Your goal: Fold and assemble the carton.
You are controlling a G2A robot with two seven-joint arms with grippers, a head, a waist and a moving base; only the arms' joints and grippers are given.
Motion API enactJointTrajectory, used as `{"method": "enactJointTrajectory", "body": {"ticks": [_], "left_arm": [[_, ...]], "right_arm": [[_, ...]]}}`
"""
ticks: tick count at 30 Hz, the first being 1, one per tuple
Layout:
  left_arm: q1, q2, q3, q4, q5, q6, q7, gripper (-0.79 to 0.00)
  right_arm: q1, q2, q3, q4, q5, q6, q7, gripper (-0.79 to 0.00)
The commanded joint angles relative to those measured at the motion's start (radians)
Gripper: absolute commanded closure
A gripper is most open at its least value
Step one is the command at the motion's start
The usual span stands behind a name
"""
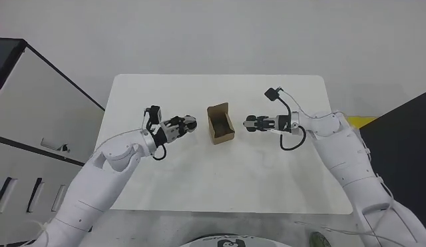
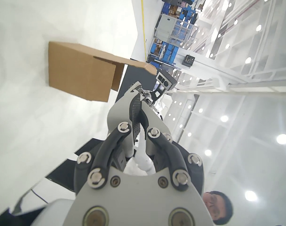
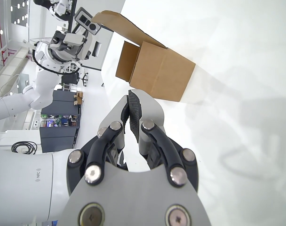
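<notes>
Boxy brown cardboard carton [image 1: 220, 124], open-topped, on smooth white table [image 1: 200, 180].

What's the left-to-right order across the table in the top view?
left claw → open brown carton → right claw

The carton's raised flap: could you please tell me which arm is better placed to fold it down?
Probably right: the right gripper, shut, sits just beside the carton; the left gripper, also shut, stands slightly farther off. Close call.
</notes>
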Motion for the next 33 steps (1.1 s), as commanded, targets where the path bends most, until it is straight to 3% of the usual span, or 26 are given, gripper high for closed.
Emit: {"method": "enactJointTrajectory", "body": {"ticks": [1,3,11,33], "left_arm": [[-0.026,-0.011,0.036,0.037,0.052,-0.086,0.017,0.000],[-0.041,-0.023,0.063,0.062,0.040,-0.142,0.033,0.000],[-0.037,-0.026,0.069,0.059,0.060,-0.147,0.044,0.000],[-0.064,-0.055,0.082,0.107,0.110,-0.143,0.065,0.000]], "right_arm": [[0.022,-0.003,-0.013,0.040,0.020,-0.003,0.020,0.000],[0.047,-0.006,-0.020,0.068,0.017,-0.016,0.011,0.000],[0.045,-0.011,-0.044,0.063,0.010,0.000,-0.010,0.000],[0.237,-0.124,-0.280,0.415,0.093,-0.099,-0.014,0.000]]}}
